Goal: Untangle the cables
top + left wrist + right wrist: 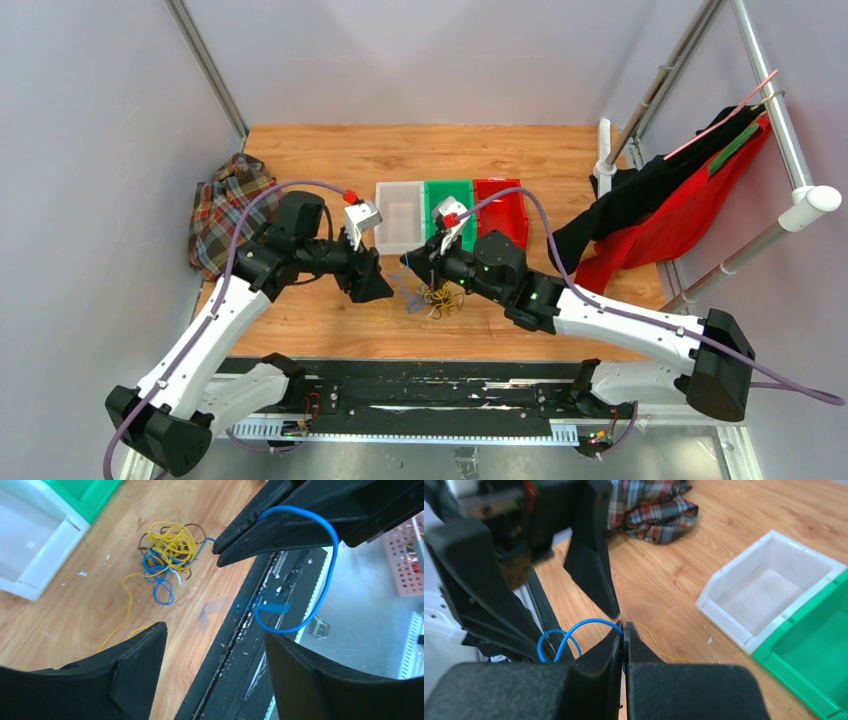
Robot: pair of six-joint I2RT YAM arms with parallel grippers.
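The cables lie as a small tangle [440, 298] of yellow, blue and dark strands [167, 552] on the wooden table, in front of the bins. One blue cable [327, 580] runs out of the tangle and hangs in a loose loop above the table. My right gripper [624, 625] is shut on this blue cable [574, 632] at its fingertips, just left of the tangle [405, 260]. My left gripper [214, 630] faces it a short way off, open, with nothing between its fingers [594, 570]. A single yellow strand [125, 600] trails from the tangle toward the left gripper.
A white bin [400, 185], a green bin [448, 184] and a red bin [500, 185] stand side by side behind the tangle. A plaid cloth [225, 210] lies at the left edge. Black and red clothes [690, 200] hang on a rack at the right. A black rail [235, 645] borders the table's front.
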